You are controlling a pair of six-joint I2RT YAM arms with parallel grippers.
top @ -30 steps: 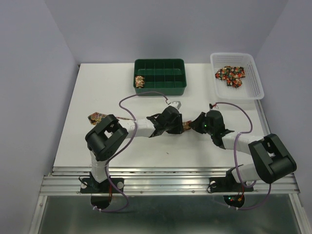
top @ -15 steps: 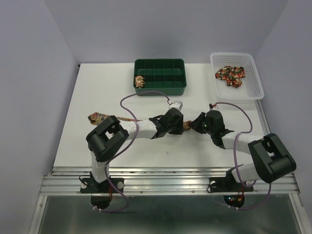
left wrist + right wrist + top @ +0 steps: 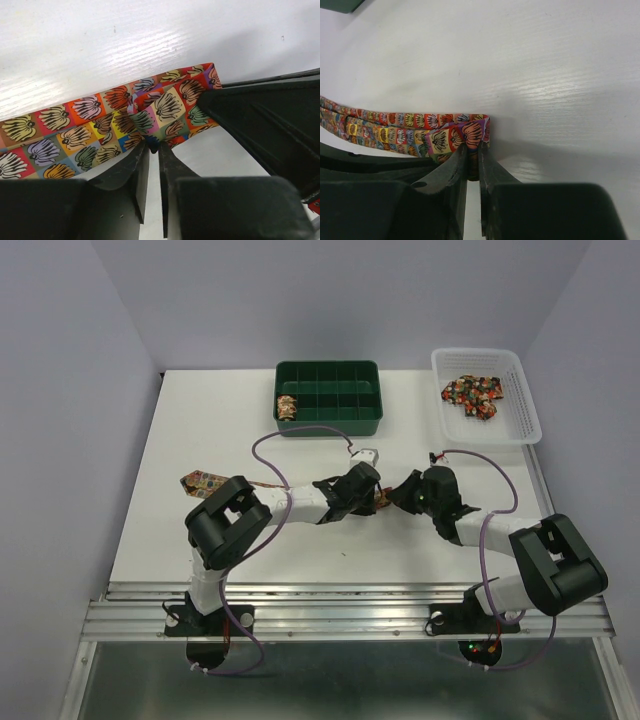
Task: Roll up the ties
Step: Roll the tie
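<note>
a robot lab cell rather than a lived-in room: a bare white table (image 3: 200,430) is boxed in by plain pale walls (image 3: 70,440). the left arm (image 3: 225,525) and right arm (image 3: 555,565) are bolted to an aluminium rail (image 3: 340,605) at its near edge. a green divided tray (image 3: 330,426) and a white basket (image 3: 497,430) sit at the far edge.

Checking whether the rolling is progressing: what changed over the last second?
The left arm edged right along the tie, and its fingers closed on the tie's folded edge. The right fingers stayed pinched on the tie's end. The green tray and the white basket did not move.
</note>
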